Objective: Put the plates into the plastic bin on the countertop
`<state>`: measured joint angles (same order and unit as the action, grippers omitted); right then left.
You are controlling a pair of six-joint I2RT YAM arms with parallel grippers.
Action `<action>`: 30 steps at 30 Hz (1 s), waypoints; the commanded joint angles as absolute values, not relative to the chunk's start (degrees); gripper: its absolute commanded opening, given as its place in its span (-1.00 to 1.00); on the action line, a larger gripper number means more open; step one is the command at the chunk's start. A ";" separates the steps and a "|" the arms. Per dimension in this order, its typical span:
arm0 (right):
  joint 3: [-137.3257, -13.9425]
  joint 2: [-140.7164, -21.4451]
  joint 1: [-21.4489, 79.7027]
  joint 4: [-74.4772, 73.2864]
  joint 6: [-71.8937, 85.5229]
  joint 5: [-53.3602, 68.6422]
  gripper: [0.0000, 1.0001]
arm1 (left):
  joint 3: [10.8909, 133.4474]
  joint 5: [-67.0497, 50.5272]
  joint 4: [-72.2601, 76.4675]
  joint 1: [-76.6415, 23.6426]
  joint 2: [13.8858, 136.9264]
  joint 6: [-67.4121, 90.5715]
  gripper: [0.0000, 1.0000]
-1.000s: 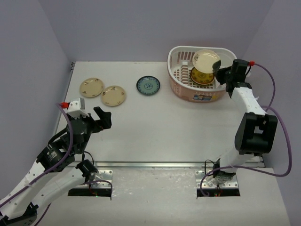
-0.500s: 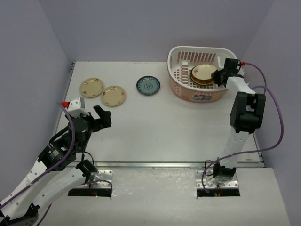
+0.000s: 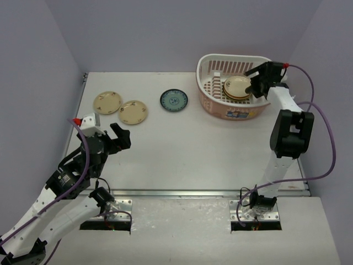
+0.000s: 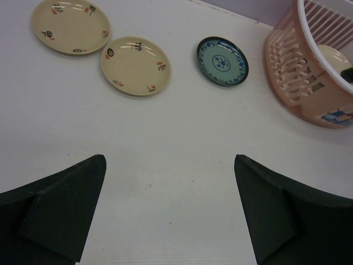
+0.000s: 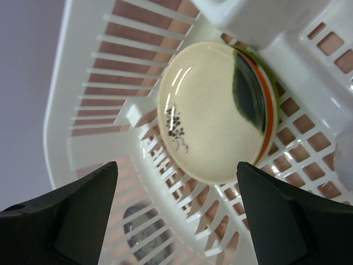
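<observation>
The countertop (image 3: 182, 154) centre and near edge lie open; three plates (image 3: 133, 112) obstruct the far-left, the plastic bin (image 3: 212, 107) the far-right corner.

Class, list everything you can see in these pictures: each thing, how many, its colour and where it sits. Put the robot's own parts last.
cream floral plates: two, cream with small flowers, side by side at the countertop's back left
blue patterned plate: one, blue, back middle of the countertop
plastic bin: one, white and pale pink, back right
stacked plates: count unclear, top one cream with a dark patch, orange and green rims beneath, inside the bin
countertop: one, white-grey
left hand: one, black, open, above the bare near-left countertop
right hand: one, black, open, over the bin's stack
</observation>
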<state>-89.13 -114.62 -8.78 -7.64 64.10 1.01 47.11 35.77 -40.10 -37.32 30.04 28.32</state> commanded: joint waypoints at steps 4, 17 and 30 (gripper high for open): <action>-82.07 -98.93 -4.22 4.70 60.75 10.05 0.98 | 47.55 35.67 -38.50 -36.26 29.67 27.72 1.00; -51.67 -76.32 23.28 18.06 48.20 5.19 0.97 | 47.79 37.88 -39.46 -35.66 27.75 29.18 1.00; -51.83 -106.11 30.26 30.68 74.91 -12.73 0.88 | 47.65 37.59 -39.57 -35.51 27.25 29.12 1.00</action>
